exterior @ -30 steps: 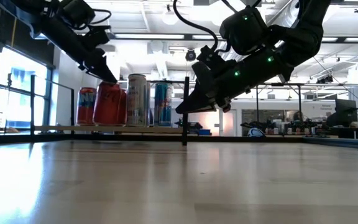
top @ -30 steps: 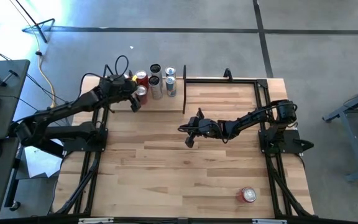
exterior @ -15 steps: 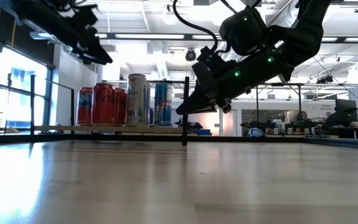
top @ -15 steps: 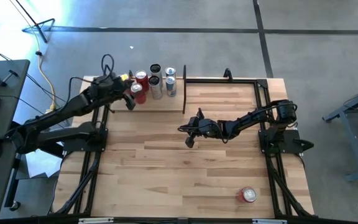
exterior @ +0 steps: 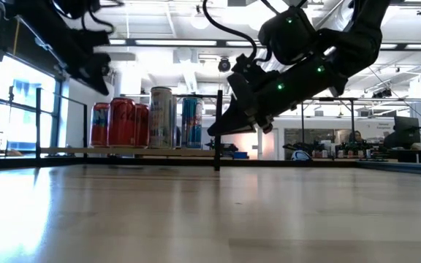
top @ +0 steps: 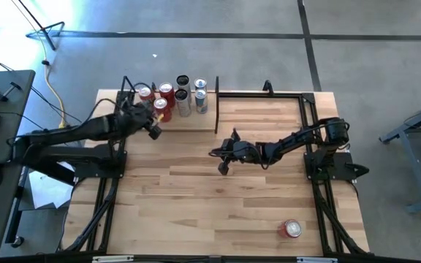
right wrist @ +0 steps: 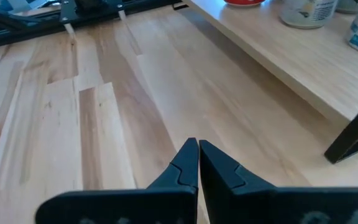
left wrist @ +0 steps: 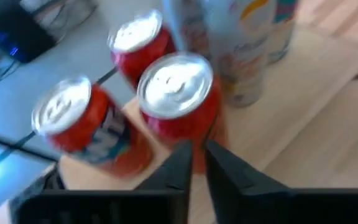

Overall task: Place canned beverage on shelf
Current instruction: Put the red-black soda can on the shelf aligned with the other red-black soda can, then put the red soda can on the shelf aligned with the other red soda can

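The shelf (top: 193, 119) is a pale wood platform at the table's far left, with a thin end panel (top: 216, 107). On it stand three red cans (top: 160, 104) (top: 167, 91) (top: 145, 93) and several silver cans (top: 200, 101), all upright on their bases. My left gripper (top: 154, 131) is shut and empty, just off the shelf's near left corner, and the nearest red can (left wrist: 176, 93) stands ahead of its fingertips (left wrist: 199, 155). My right gripper (top: 223, 166) hangs shut and empty above the middle of the table (exterior: 214, 130). Another red can (top: 292, 229) stands at the table's near right.
A black frame rail (top: 262, 95) runs along the far edge to the right of the shelf. The arm bases stand at the left (top: 93, 157) and right (top: 327, 164) edges. Bare planks (top: 196, 212) span the near half of the table.
My left gripper has let go of the nearest red can, which now stands on the shelf. It has drawn back from the cans toward the table's near left, turned at the wrist, and shut its fingers. My right arm has kept still.
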